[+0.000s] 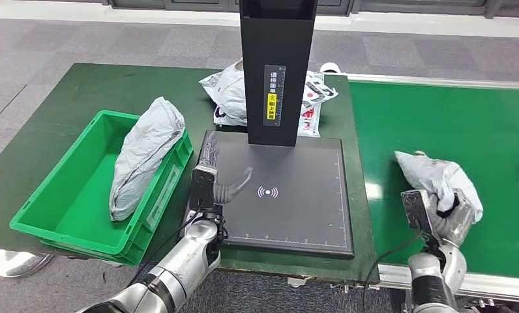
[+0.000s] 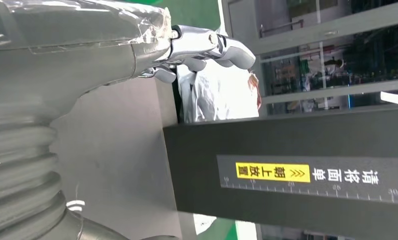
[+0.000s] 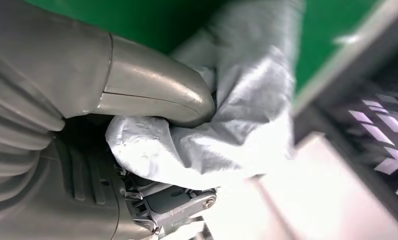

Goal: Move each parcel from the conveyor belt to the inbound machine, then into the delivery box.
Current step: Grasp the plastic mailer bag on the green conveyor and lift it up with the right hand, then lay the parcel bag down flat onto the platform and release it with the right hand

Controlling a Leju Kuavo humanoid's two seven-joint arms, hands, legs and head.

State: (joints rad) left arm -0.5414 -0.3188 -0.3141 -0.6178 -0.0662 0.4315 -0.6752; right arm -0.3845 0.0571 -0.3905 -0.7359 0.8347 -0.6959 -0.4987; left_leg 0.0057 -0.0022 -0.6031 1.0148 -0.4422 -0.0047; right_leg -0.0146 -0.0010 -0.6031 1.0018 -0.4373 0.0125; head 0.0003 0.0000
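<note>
R hand (image 1: 447, 215) had a grey parcel (image 1: 436, 175) gripped, thumb and fingers wrapped into the soft bag, at the near edge of the conveyor belt (image 1: 478, 124). Judged step: carry it to the scanner plate (image 1: 296, 208). To do it well: lift clear of the belt rim first, keep grip firm since the bag sags, set it flat mid-plate under the black column (image 1: 278, 65). L hand (image 1: 212, 186) hovered open, fingers spread, holding nothing, over the plate's left edge; better moved aside. Green bin (image 1: 61, 195) at the table's left edge held one parcel. Table (image 1: 61, 117) dark green; grey carpet floor beyond.
</note>
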